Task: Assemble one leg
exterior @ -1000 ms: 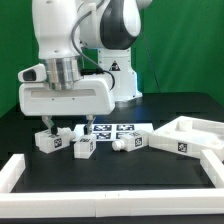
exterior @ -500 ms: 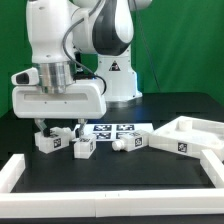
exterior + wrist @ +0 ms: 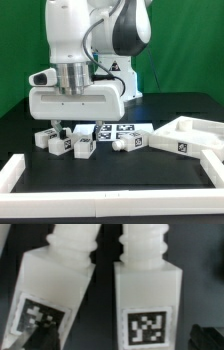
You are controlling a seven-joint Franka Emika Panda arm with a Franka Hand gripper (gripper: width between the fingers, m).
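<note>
Several white legs with black-and-white tags lie in a row on the black table in the exterior view: one at the left (image 3: pixel 43 140), two in the middle (image 3: pixel 62 146) (image 3: pixel 85 148), one further right (image 3: pixel 124 144). My gripper (image 3: pixel 75 128) hangs open just above the middle ones. In the wrist view two legs lie side by side, one (image 3: pixel 55 286) and the other (image 3: pixel 148 291), stubby ends pointing away. My gripper (image 3: pixel 120 339) is open and empty. One dark fingertip (image 3: pixel 38 339) overlaps the first leg's tag. The other fingertip (image 3: pixel 205 336) is beyond the second leg.
The large flat white panel (image 3: pixel 190 135) lies at the exterior view's right. The marker board (image 3: pixel 118 128) lies behind the legs. A white raised border (image 3: pixel 110 185) runs along the front and left of the work area.
The arm swung toward the exterior view's left, then back to the right. The hand is now further right and slightly lower over the middle legs. The left one of the middle legs has shifted to the right.
</note>
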